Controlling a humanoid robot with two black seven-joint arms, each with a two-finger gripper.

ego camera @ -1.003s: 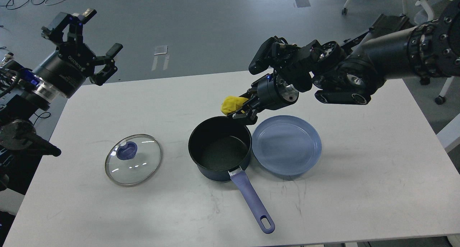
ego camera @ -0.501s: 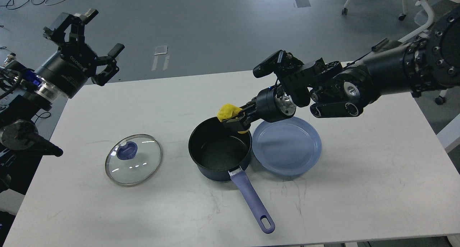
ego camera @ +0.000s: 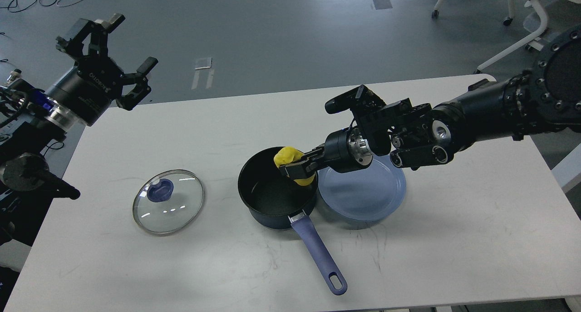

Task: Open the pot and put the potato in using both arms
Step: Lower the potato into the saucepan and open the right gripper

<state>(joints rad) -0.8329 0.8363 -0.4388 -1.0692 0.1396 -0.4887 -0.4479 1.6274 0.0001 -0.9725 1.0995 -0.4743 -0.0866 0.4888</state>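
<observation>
The dark blue pot (ego camera: 268, 196) stands open at the table's middle, its purple handle (ego camera: 320, 255) pointing toward the front. Its glass lid (ego camera: 168, 201) with a blue knob lies flat on the table to the pot's left. My right gripper (ego camera: 290, 168) is shut on the yellow potato (ego camera: 290, 161) and holds it over the pot's right inner rim, just inside the opening. My left gripper (ego camera: 119, 51) is open and empty, raised high beyond the table's far left corner.
A light blue plate (ego camera: 367, 194) lies on the white table (ego camera: 454, 239) touching the pot's right side, under my right wrist. Chair legs stand on the grey floor at the far right.
My right gripper has moved down and toward me with the potato, from above the pot's far rim into its opening. The left arm has barely moved.
</observation>
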